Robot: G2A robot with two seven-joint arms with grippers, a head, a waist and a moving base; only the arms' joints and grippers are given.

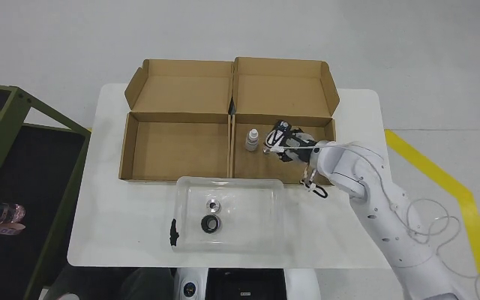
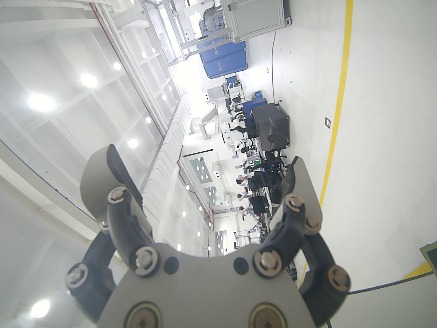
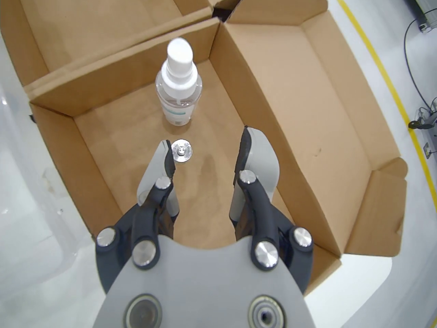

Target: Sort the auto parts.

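Dropping-off step, judging by the layout. One white table point(image 1: 105, 225). Two open cardboard boxes side by side: left box point(image 1: 176, 150), right box point(image 3: 307, 110). One clear bin point(image 1: 229, 180) sits just in front of them. Right gripper point(image 3: 206, 143) hangs well above the right box, jaws released, gripping nothing. Left gripper point(image 2: 203, 154) is also released and empty, aimed off into the room. One bottle point(image 3: 177, 83) stands upright on the right box floor. One silver disc point(image 3: 182, 150) lies flat there too, well below the right fingertips; not touching. Two parts are in the bin: one black ring point(image 1: 211, 223) and one silver piece point(image 1: 214, 204). Next move probably: go to the bin for a part.
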